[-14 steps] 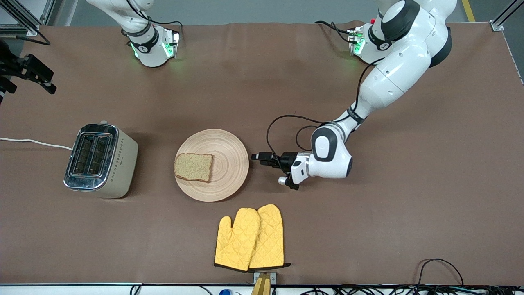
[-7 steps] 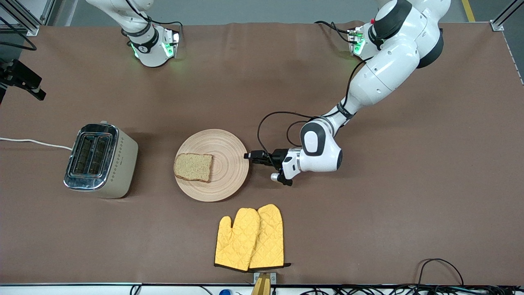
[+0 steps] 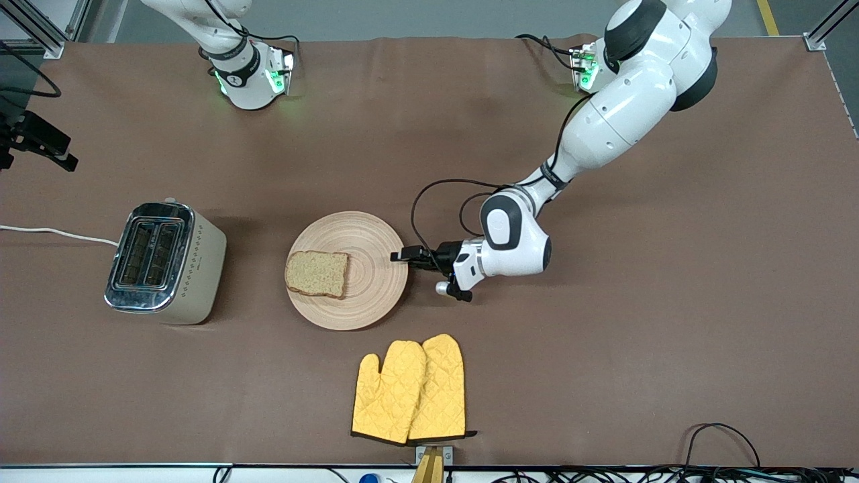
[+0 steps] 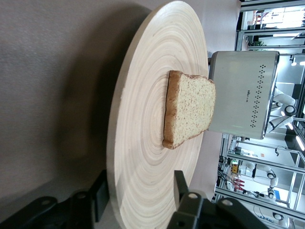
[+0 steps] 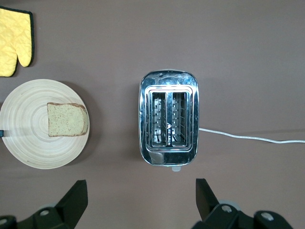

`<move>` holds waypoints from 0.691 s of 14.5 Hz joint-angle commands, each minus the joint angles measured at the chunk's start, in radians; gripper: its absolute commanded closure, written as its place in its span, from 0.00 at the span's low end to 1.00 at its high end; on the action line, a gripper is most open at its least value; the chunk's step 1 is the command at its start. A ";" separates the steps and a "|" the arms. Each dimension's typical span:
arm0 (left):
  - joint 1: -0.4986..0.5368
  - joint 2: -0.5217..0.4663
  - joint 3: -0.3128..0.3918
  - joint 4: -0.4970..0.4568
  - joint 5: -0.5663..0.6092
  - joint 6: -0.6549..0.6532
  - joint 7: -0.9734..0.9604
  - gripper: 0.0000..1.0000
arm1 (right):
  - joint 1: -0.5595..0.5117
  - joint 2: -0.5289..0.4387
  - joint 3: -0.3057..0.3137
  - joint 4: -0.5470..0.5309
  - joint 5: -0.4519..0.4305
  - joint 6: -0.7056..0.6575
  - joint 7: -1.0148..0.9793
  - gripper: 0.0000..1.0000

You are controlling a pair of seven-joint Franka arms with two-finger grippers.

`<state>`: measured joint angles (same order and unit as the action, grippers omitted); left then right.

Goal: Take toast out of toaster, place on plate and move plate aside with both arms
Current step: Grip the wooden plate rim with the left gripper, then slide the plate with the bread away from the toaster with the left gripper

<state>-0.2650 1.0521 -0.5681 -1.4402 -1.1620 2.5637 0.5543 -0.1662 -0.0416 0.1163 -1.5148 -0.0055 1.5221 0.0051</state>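
**Ana:** Front view first, biggest things down. What fills the table [image 3: 671, 322]?

**Ben:** The left arm [image 3: 604, 121] reaches in from its base and bends low toward the middle. The right arm [image 3: 221, 40] waits, with only its base end and gripper showing there.

**Ana:** Then?

**Ben:** The toaster [image 3: 164, 263] sits toward the right arm's end, slots up and empty, its white cord [image 3: 57, 233] trailing off the edge. Beside it is the plate [image 3: 376, 282], flat on the table, with the toast [image 3: 317, 273] lying on the half nearer the toaster. A pair of yellow oven mitts [image 3: 411, 390] lies nearer the front camera than the plate.

**Ana:** And the grippers?

**Ben:** The left gripper [image 3: 400, 255] is at the plate's rim on the left arm's side. In its wrist view one finger [image 4: 182, 186] is above the plate [image 4: 143, 143] and one below; it looks like they straddle the rim with gaps, not clamped, though that's hard to judge. The right gripper [image 5: 138, 202] hangs spread wide over the toaster [image 5: 169, 119], holding nothing.
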 commanded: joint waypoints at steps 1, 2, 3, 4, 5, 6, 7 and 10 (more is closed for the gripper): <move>-0.008 0.023 0.002 0.029 -0.024 0.013 0.023 0.48 | -0.007 0.003 0.006 -0.007 -0.017 -0.007 0.006 0.00; -0.008 0.037 0.002 0.030 -0.024 0.015 0.036 0.53 | -0.007 0.006 0.006 -0.007 -0.017 -0.005 0.006 0.00; -0.008 0.046 0.002 0.030 -0.025 0.015 0.059 0.57 | -0.007 0.015 0.006 -0.007 -0.017 -0.007 0.006 0.00; -0.007 0.051 0.002 0.030 -0.027 0.018 0.073 0.62 | -0.006 0.017 0.006 -0.007 -0.017 -0.007 0.006 0.00; -0.003 0.052 0.002 0.030 -0.027 0.020 0.075 0.68 | -0.003 0.017 0.006 -0.007 -0.017 -0.008 0.007 0.00; 0.000 0.051 0.002 0.030 -0.030 0.020 0.075 0.77 | 0.000 0.015 0.006 -0.007 -0.017 -0.008 0.007 0.00; 0.001 0.048 0.002 0.029 -0.034 0.020 0.075 0.87 | 0.002 0.015 0.006 -0.007 -0.017 -0.008 0.007 0.00; 0.013 0.039 0.002 0.027 -0.031 0.020 0.078 1.00 | 0.004 0.017 0.008 -0.007 -0.017 -0.011 0.006 0.00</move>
<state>-0.2593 1.0933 -0.5648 -1.4204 -1.1714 2.5726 0.6054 -0.1640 -0.0181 0.1190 -1.5162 -0.0057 1.5155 0.0050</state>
